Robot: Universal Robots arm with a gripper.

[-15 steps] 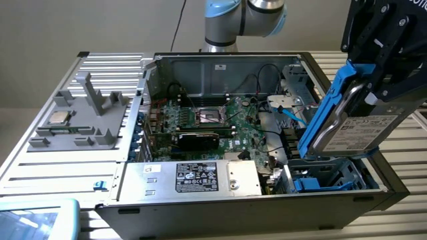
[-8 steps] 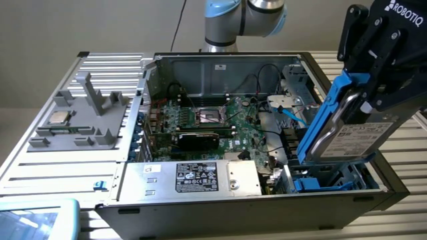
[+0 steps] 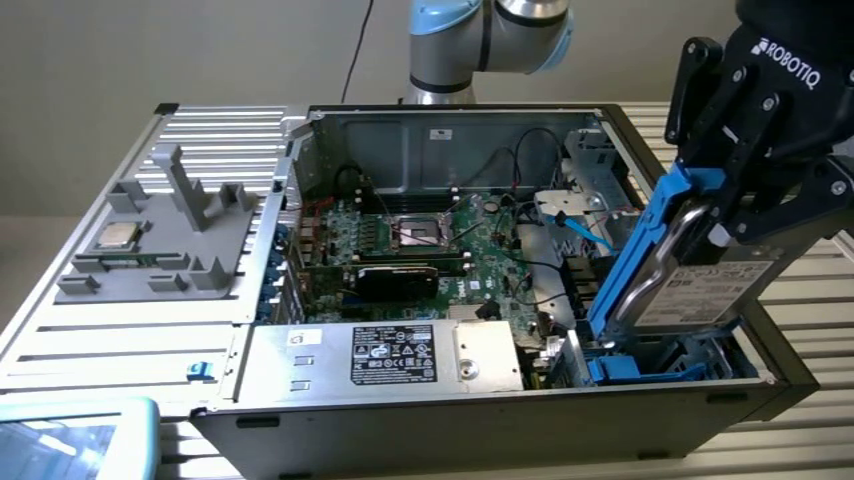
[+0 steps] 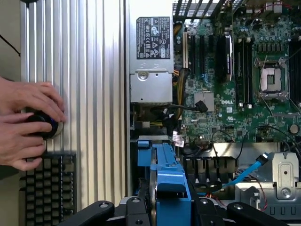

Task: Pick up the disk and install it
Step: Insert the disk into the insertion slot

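My black gripper (image 3: 731, 205) is shut on the disk (image 3: 701, 275), a silver-grey drive with a white label framed by a bright blue carrier (image 3: 638, 258). The disk hangs steeply tilted over the front corner of the open computer case, at the exterior view's right. Its lower end reaches down to the blue drive bay (image 3: 654, 368); whether they touch I cannot tell. In the wrist view the blue carrier (image 4: 167, 172) runs out from between my gripper (image 4: 169, 211) fingers (image 4: 101, 210) toward the case interior.
The case (image 3: 441, 425) holds a green motherboard (image 3: 427, 235), black cables, a blue cable (image 3: 581, 228) and a large silver labelled box (image 3: 387, 355). A grey fixture with a small square chip (image 3: 118, 236) sits on the slatted table. A person's hands (image 4: 26, 125) rest on a round controller beside a keyboard (image 4: 47, 186).
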